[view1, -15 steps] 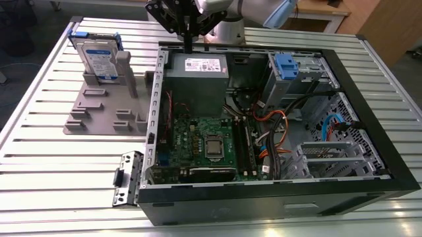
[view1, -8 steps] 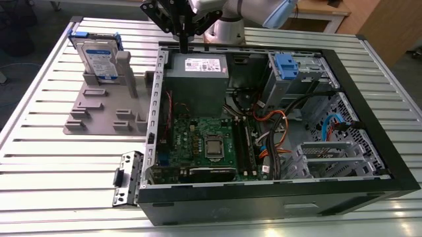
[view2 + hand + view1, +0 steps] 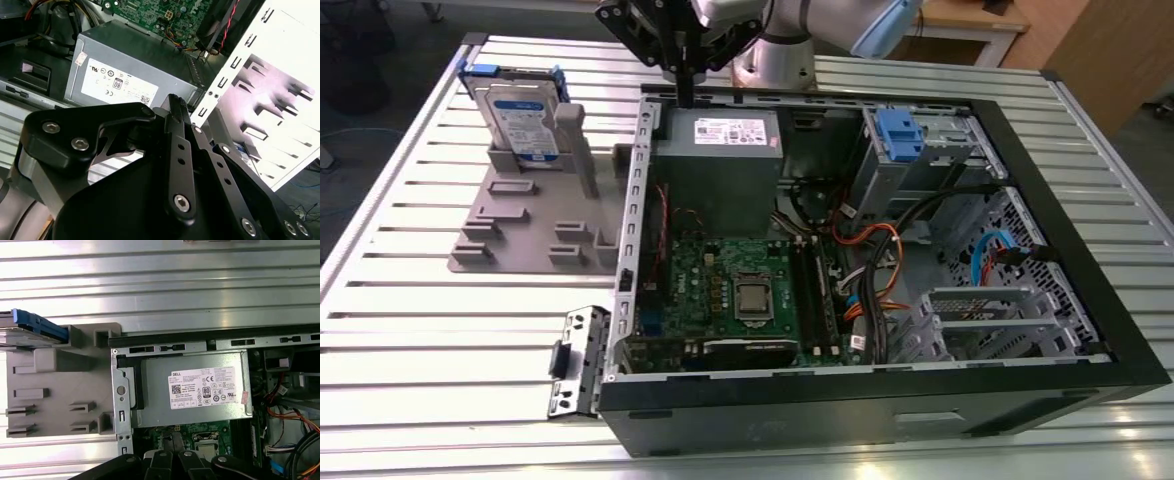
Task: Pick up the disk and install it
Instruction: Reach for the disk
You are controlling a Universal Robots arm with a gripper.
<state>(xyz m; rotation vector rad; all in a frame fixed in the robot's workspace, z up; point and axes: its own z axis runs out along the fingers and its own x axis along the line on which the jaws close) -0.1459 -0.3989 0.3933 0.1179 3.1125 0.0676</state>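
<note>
My pincer (image 3: 683, 96) is pressed together, holding nothing, over the power supply (image 3: 718, 160) in the PC case (image 3: 854, 412). In the exterior view the disk (image 3: 520, 112) stands upright in the grey stand (image 3: 520, 232), about 9 o'clock from me.

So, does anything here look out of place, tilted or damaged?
Nothing stands out. The disk stands upright in its grey holder, outside the open computer case. The claw, shut and empty, hangs above the case's edge by the power supply. No damage shows.
</note>
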